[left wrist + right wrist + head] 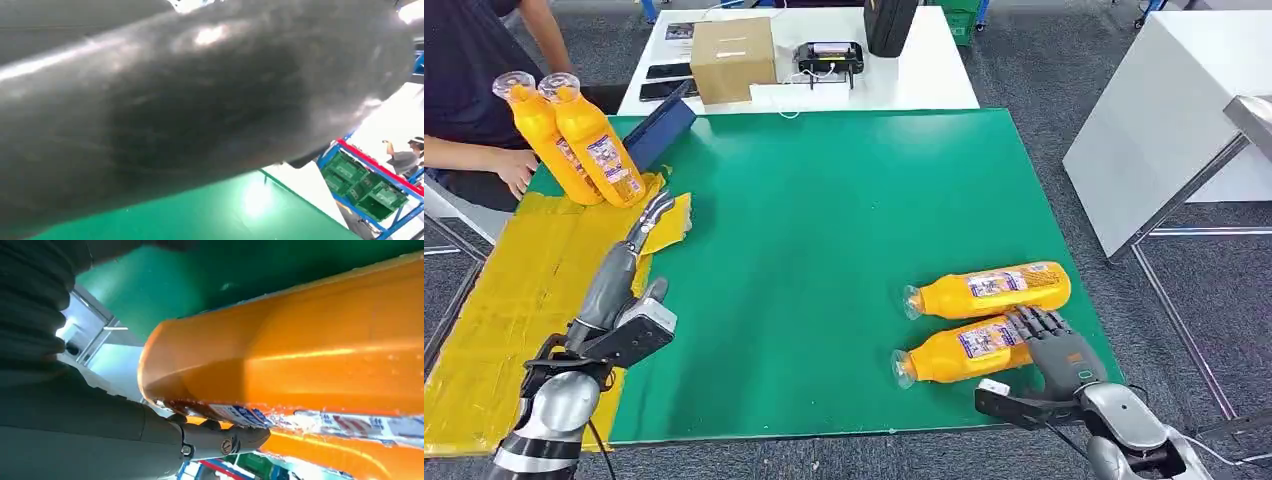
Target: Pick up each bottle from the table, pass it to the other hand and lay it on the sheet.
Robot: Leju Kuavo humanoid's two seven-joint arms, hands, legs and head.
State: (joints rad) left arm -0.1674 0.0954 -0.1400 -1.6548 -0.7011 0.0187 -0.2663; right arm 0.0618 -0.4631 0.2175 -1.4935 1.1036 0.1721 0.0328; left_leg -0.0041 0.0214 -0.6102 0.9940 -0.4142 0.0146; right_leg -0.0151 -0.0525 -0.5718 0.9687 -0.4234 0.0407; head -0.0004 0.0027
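Note:
Two orange bottles lie side by side on the green mat (824, 220) at the right. My right hand (1052, 345) wraps the base end of the nearer bottle (959, 352), fingers (1036, 324) down between it and the farther bottle (989, 289). Up close, that bottle (310, 345) lies in the hand with the fingers (225, 440) against its label. My left hand (650, 218) is stretched out flat, holding nothing, over the edge of the yellow sheet (524, 280). Two more orange bottles (574, 140) lean together at the sheet's far end.
A person sits at the far left with a hand (516, 170) beside the leaning bottles. A blue tray (664, 125) lies at the mat's back left. Behind the mat stands a white table with a cardboard box (732, 58). A white bench (1164, 110) stands to the right.

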